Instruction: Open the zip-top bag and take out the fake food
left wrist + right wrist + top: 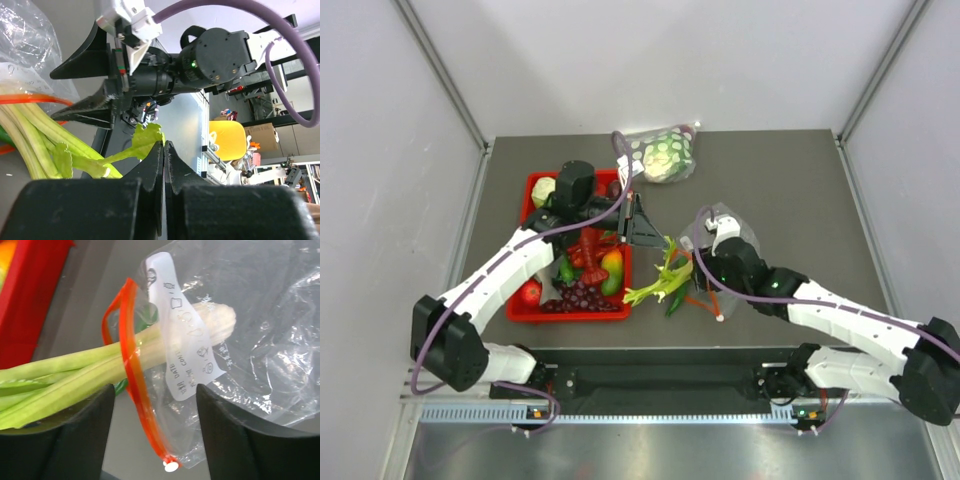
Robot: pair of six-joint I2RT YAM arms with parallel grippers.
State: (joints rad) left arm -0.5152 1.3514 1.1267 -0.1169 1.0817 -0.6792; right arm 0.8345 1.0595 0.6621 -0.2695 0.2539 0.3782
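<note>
The clear zip-top bag [731,228] lies on the grey table, and in the right wrist view [260,340] its orange-red zip strip [135,385] and white label [185,340] show. Its mouth is open. The celery-like stalk [660,283] has its white base inside the bag and its stalks [75,375] stick out to the left. A slim green piece [677,300] lies beside the stalks. The grey fish shows in part in the tray, below my left arm. My right gripper [154,390] is open above the zip strip [703,262]. My left gripper [164,144] is shut on nothing above a celery leaf [147,136], right of the tray [658,238].
A red tray [533,184] with purple grapes [582,295] and other fake fruit sits under my left arm. A dotted clear bag with a pale round head [665,152] lies at the table's far edge. The two grippers are close together over the celery.
</note>
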